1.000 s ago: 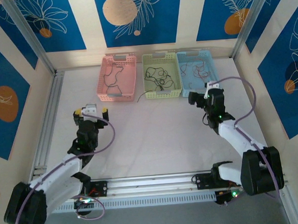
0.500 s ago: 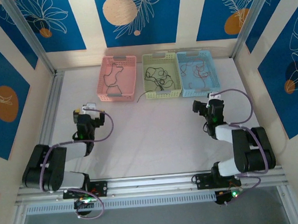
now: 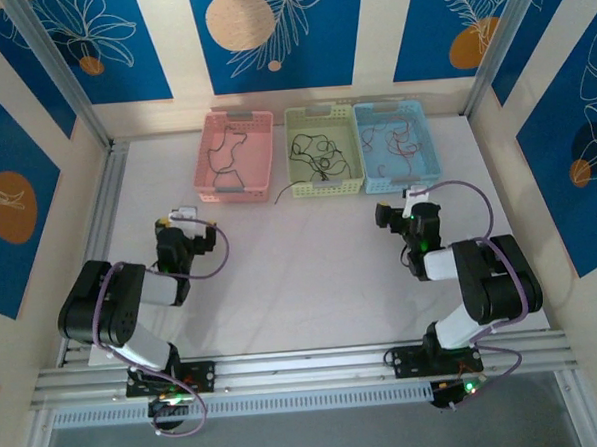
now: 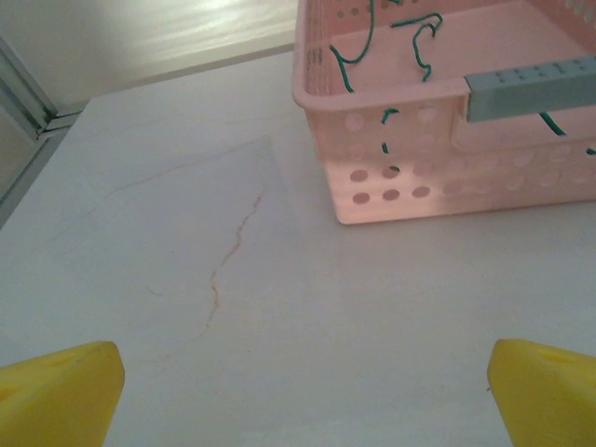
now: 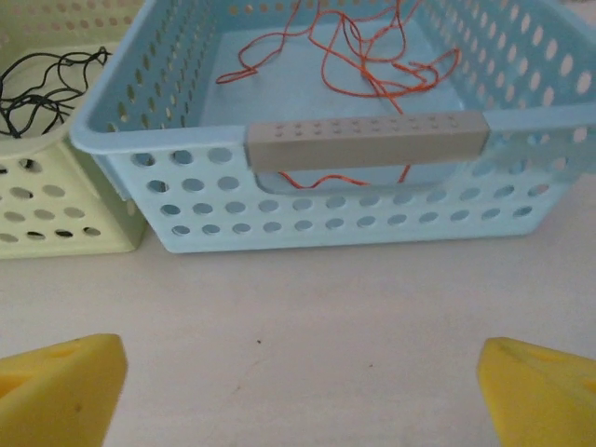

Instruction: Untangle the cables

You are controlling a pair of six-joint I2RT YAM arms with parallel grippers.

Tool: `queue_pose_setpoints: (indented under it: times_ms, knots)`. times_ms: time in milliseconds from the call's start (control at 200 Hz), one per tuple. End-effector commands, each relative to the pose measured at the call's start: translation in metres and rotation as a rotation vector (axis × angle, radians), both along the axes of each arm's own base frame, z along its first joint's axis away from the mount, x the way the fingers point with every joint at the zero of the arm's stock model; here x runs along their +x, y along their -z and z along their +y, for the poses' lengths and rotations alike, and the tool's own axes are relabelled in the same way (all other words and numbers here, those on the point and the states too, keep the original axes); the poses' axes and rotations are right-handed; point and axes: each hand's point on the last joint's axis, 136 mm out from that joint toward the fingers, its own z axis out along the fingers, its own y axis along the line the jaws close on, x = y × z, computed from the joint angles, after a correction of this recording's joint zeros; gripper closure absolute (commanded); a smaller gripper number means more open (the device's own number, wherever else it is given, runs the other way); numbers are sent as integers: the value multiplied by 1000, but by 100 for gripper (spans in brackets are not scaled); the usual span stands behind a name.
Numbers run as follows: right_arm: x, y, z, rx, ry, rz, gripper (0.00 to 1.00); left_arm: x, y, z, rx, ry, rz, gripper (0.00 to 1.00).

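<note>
Left fingers (image 4: 56, 396) and right fingers (image 5: 56, 386) are being held wide apart, empty; cables (image 5: 368, 84) are being contained separately by three baskets (image 3: 327, 188); untangling looks nearly done.

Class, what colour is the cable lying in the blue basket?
Orange-red. The cable shows best in the right wrist view.

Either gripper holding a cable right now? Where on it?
Nothing held. Left gripper and right gripper both open and empty; the cables lie in the baskets.
</note>
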Motion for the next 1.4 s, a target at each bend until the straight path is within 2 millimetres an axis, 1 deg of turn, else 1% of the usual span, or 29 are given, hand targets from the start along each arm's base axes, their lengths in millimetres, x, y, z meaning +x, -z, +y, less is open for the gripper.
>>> queue_pose_setpoints:
  times_ms: [0,1160,1205,1301,1396]
  knots:
    - [9,-15,-8,28,13,-45,1,8,-9,1,-33,0,-24,0]
    - [9,-15,-6,15,12,-39,1,8,-9,2,-37,-2,-22,0]
    - [9,-14,-6,23,5,-35,1,8,-10,2,-37,-1,-22,0]
    - [10,-13,2,46,-66,-22,1,9,-10,2,-37,-1,-23,0]
    - [9,-14,3,43,-71,-26,1,8,-9,2,-37,-1,-21,0]
